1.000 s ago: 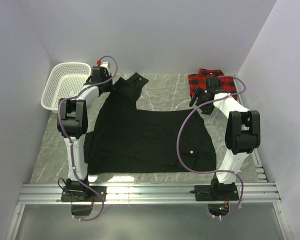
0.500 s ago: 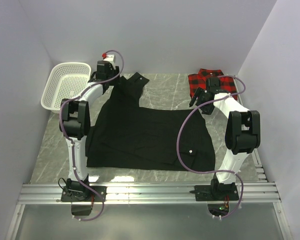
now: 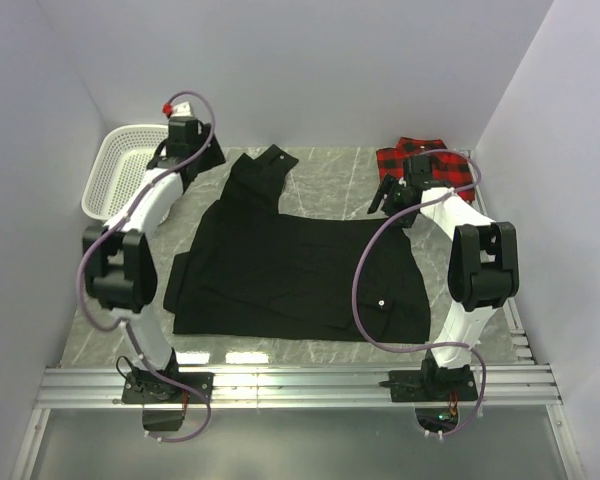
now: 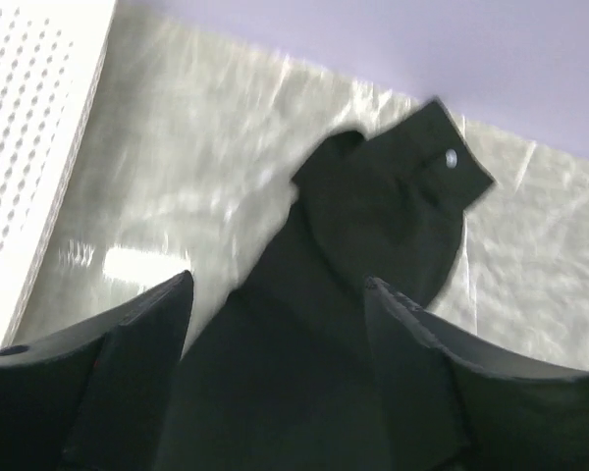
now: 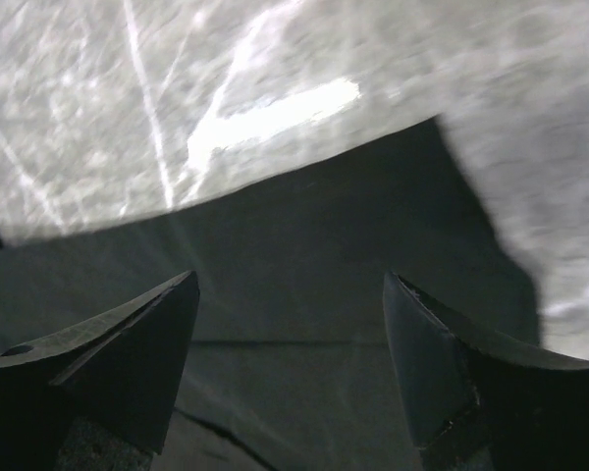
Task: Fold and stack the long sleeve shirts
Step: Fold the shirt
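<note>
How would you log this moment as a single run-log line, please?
black shirt: spread, unfolded | plaid shirt: folded far right | left gripper: open, empty, near basket | right gripper: open, empty, over black shirt

a white basket (image 3: 105, 185) (plastic mesh) sits far left on the marbled table (image 3: 330, 190).

Plain pale lavender walls (image 3: 310, 70) close in a grey marbled surface (image 3: 330, 190) on three sides. Light glints off it in white patches. A ribbed aluminium rail (image 3: 300, 385) runs along the near edge.
</note>
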